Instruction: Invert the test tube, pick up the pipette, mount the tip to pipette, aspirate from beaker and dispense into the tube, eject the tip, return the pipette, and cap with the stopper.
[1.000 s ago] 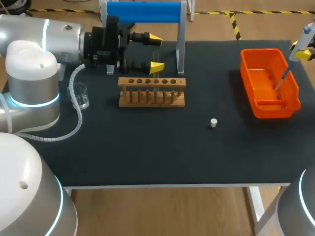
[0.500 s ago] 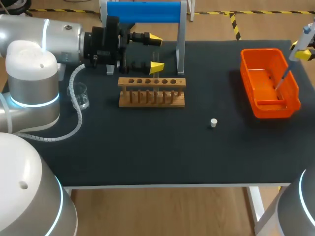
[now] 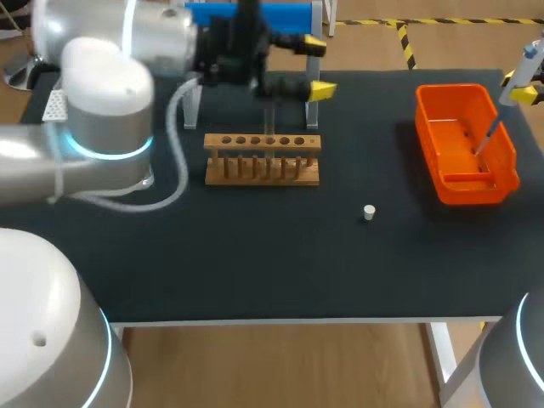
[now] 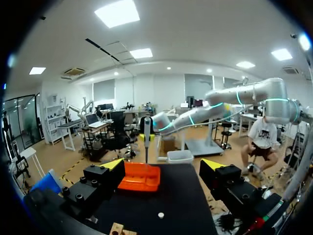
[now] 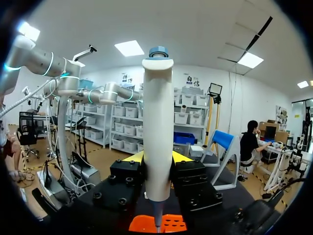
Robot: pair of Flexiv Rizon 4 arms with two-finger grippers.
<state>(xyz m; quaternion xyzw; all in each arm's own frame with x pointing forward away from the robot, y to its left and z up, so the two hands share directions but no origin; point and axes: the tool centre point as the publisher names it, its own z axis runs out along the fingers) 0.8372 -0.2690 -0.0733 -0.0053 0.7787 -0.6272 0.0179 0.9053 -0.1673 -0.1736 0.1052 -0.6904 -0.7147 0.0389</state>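
In the head view a wooden rack [image 3: 262, 158] stands mid-table with a faint clear test tube [image 3: 270, 117] upright in it. My left gripper [image 3: 316, 66] hovers open just behind and right of the rack, holding nothing. The left wrist view shows its fingers spread wide [image 4: 164, 167], with the orange bin [image 4: 139, 177] ahead. My right gripper [image 3: 519, 85] is shut on a white pipette [image 3: 525, 61] at the table's right edge. The pipette's thin lower end points down into the orange bin [image 3: 507, 161]. In the right wrist view the pipette [image 5: 158, 127] stands upright between the fingers [image 5: 157, 159].
A small white stopper [image 3: 369, 212] lies on the black mat right of the rack, also seen as the stopper [image 4: 161, 214] ahead of the left gripper. A blue-topped stand [image 3: 251, 17] rises behind the rack. My left arm covers the table's left rear.
My left arm has swung to the right, carrying its open gripper from around the test tube to behind and right of the rack. The right arm and pipette have not moved.
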